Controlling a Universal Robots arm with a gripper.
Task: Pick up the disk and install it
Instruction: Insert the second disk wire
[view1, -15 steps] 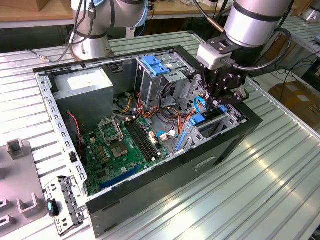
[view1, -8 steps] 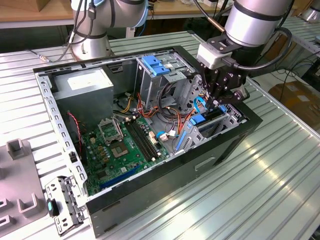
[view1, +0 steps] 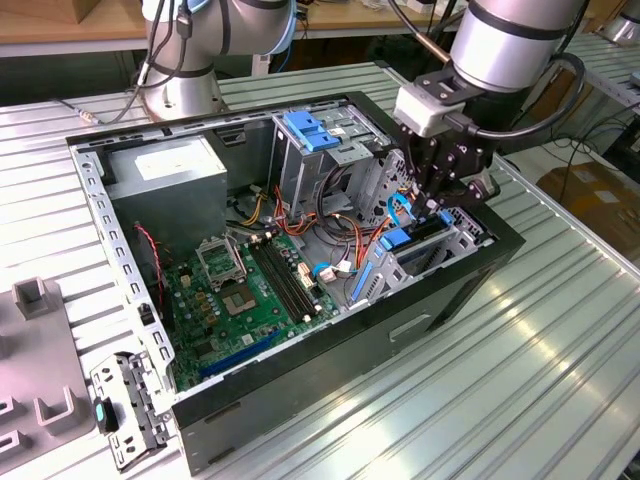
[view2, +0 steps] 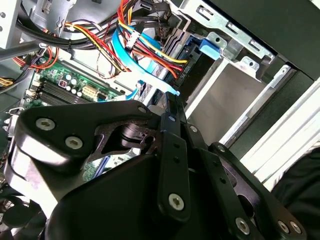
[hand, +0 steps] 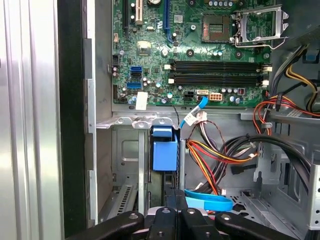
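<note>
Open desktop computer case (view1: 455, 290), lying on its side on a ribbed metal table (view1: 520, 400). Interior exposed.

Gripper (view1: 437, 203): black, positioned at the drive cage corner of the case on the exterior view's right, reaching down into the bay. Its fingers stand together.

The disk (hand: 164, 155): seated on edge in the drive bay directly below the gripper, its blue bracket showing in the first wrist view between grey metal bay walls; the blue bracket edge also visible in the exterior view (view1: 398, 240). Contact between gripper and disk cannot be confirmed.

Motherboard (view1: 250, 290): green, with empty processor socket and black memory slots, on the case floor.

Power supply (view1: 165, 175): grey box with white sticker, at the far corner.

Cable bundle (hand: 220, 150): red, yellow, orange and black wires, just beside the disk bay; flat blue data cable (hand: 210, 202) near the gripper.
</note>
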